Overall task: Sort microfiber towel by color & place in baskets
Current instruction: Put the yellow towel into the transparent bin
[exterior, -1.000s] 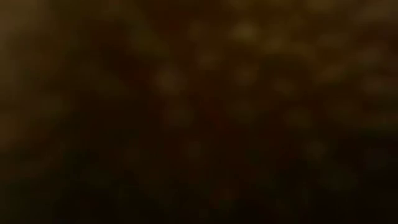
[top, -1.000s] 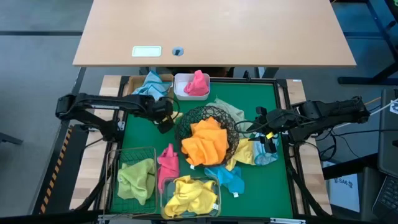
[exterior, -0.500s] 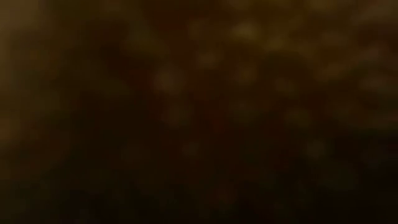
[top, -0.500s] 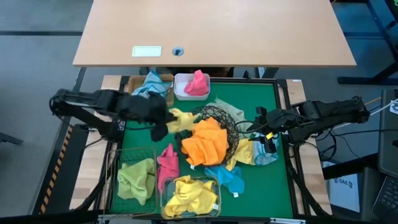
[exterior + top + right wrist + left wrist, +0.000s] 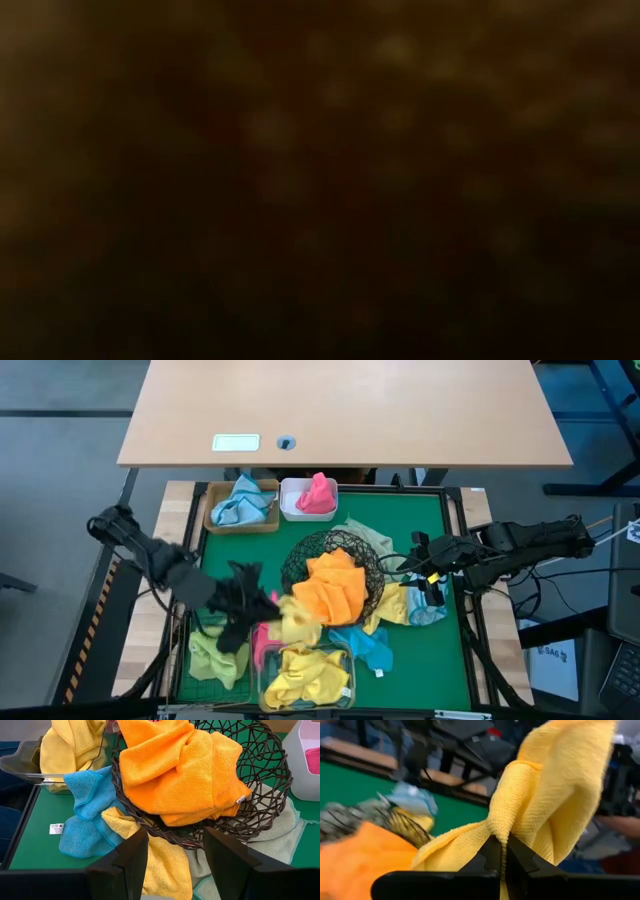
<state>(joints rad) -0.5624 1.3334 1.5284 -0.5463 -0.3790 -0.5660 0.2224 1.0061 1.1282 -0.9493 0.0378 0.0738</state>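
**Yellow towel carried toward the clear box**

The left gripper (image 5: 268,612) is clenched on a yellow microfiber towel (image 5: 296,622), the cloth pinched between its fingertips and bunched up past them in the left wrist view (image 5: 555,795). In the high view the towel hangs just on the far side of the clear plastic box (image 5: 305,678), which already holds yellow cloth. The drop should therefore be a short move toward the near edge; the left arm is by far the closer one.

Crowding the path: a pink towel (image 5: 262,642) lies at the box's left, the green wire-mesh basket (image 5: 205,660) with a green towel beyond it, and the round black wire bowl (image 5: 370,565) of orange cloth to the right. A blue towel (image 5: 365,645) lies right of the box.

The right gripper (image 5: 432,588) waits at the right, jaws released, over loose cloths beside the bowl.
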